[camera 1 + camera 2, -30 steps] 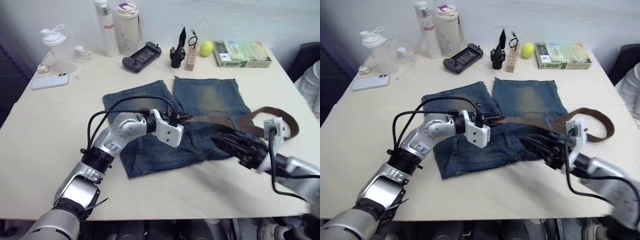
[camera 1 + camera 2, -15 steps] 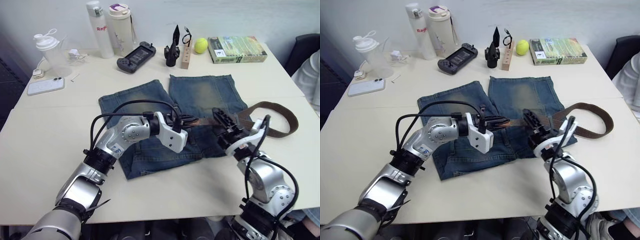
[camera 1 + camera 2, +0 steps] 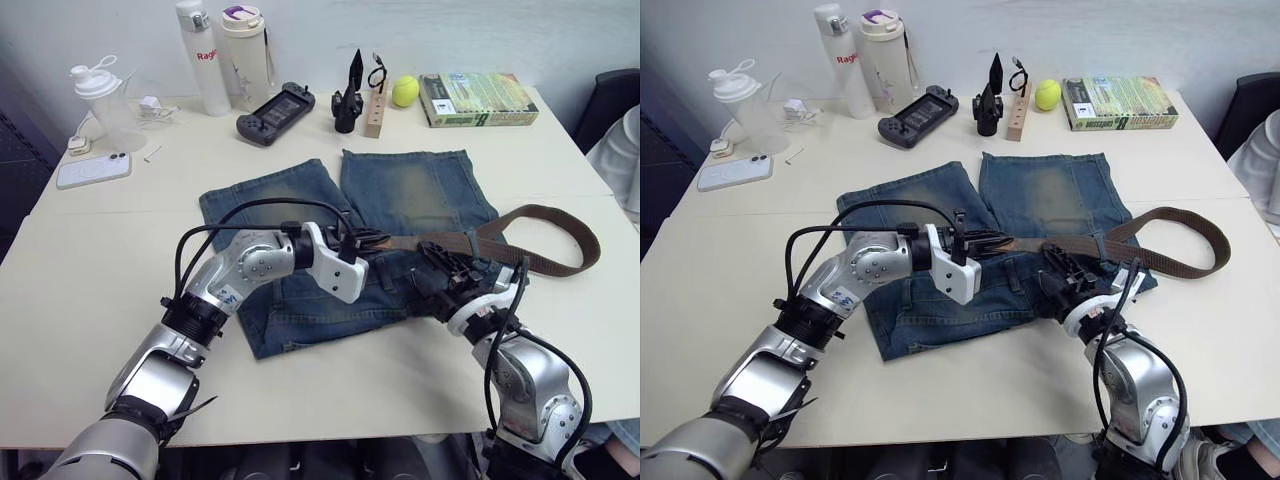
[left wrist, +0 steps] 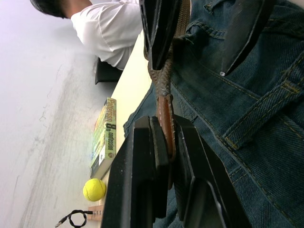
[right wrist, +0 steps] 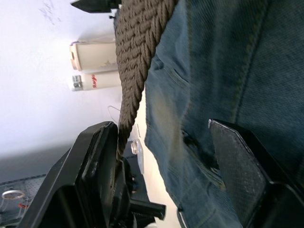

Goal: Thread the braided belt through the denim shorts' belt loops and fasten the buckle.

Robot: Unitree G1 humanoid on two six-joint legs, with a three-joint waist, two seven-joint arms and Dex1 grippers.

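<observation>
The denim shorts (image 3: 420,195) lie flat on the table with the waistband toward me. The braided belt (image 3: 545,209) runs from the middle of the waistband to the right and curls back in a loop beyond the right leg. My left gripper (image 3: 375,239) is shut on the belt's smooth leather tip (image 4: 165,118), low over the waistband. One of the belt loops (image 4: 259,118) shows just beside it. My right gripper (image 3: 440,262) is closing over the right part of the waistband, and the belt (image 5: 137,52) passes close by one finger. The buckle is hidden.
Along the far edge stand two bottles (image 3: 198,55), a shaker cup (image 3: 100,95), a phone (image 3: 93,170), a game controller (image 3: 275,100), a wooden block (image 3: 377,108), a tennis ball (image 3: 405,91) and a book (image 3: 478,98). A person's white sleeve (image 3: 622,165) is at the right edge.
My right arm came in from the lower right, rose over the belt, then settled lower onto the waistband. The left gripper kept its hold on the belt tip. The head camera shifted.
</observation>
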